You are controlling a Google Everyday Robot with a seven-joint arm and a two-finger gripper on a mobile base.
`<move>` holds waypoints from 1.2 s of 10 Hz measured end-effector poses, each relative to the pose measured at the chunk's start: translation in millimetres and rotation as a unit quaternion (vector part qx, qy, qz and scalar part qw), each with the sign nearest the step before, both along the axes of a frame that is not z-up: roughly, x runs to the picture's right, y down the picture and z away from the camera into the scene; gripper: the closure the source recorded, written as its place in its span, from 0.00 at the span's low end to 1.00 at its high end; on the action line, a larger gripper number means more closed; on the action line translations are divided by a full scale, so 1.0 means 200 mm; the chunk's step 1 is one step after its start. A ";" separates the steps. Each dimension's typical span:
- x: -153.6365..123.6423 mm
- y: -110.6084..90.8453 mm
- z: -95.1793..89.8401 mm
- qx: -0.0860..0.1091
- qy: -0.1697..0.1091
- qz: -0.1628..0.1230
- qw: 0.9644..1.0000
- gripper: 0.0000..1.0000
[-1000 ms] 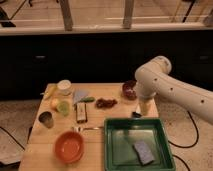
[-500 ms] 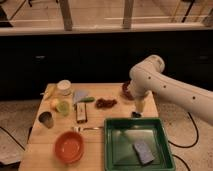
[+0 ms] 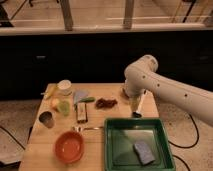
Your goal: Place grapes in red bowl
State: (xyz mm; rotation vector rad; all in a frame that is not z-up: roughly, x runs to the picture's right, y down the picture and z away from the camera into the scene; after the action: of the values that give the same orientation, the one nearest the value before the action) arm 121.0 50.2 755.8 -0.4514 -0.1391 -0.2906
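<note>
The pale wooden counter (image 3: 36, 150) carries a scatter of things. Along its left side are a white round tub (image 3: 64, 87), a yellow banana-like item (image 3: 49, 91), a green fruit (image 3: 63, 107) and a small metal cup (image 3: 46, 119). Mid-counter lie a grey-blue packet (image 3: 80, 95), a dark bar (image 3: 81, 113), a spoon (image 3: 91, 128) and the grapes (image 3: 106, 103). An orange bowl (image 3: 69, 147) sits at the front, a green tray (image 3: 139, 122) at the front right. The hand (image 3: 137, 111) hangs fingers-down, spread and empty, just behind the tray.
</note>
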 end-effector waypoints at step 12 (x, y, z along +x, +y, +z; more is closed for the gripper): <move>-0.18 -0.04 0.21 0.005 -0.067 -0.018 0.998 0.20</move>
State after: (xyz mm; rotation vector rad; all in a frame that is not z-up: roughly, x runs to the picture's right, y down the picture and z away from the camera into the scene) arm 84.9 42.0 798.4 -0.4259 -0.2599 -0.3573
